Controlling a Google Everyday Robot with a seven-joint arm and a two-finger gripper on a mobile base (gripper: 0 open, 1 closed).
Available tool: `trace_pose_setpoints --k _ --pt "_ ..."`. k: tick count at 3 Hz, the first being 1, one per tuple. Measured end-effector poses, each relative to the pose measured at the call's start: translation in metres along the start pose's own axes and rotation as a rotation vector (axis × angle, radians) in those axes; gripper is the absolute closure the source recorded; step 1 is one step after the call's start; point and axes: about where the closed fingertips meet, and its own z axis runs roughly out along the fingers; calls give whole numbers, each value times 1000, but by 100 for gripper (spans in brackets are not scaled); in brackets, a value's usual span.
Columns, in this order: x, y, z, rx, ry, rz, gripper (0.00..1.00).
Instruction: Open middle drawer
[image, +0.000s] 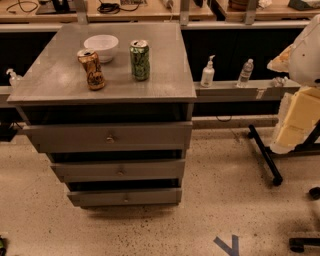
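The middle drawer (120, 170) is the grey front panel of medium width on the grey cabinet, with a small round knob (120, 171) at its centre. It sits between a wider top drawer (107, 137) and a narrower bottom drawer (125, 197). All three fronts look pushed in, with dark gaps above each. My gripper is partly in view. Its yellow pads show at the right edge, below a white rounded shape (307, 50), possibly part of my arm.
On the cabinet top (55, 80) stand a white bowl (101, 47), a brown can (91, 69) and a green can (140, 60). A pump bottle (207, 72) and a water bottle (245, 73) stand on the ledge behind. A black-legged stand (265, 157) is at right.
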Motion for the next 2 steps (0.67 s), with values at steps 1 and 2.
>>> trace_pose_setpoints --k 1,2 --pt "0 0 0 0 0 0 0" --pt "-47 9 30 -32 -46 -82 0"
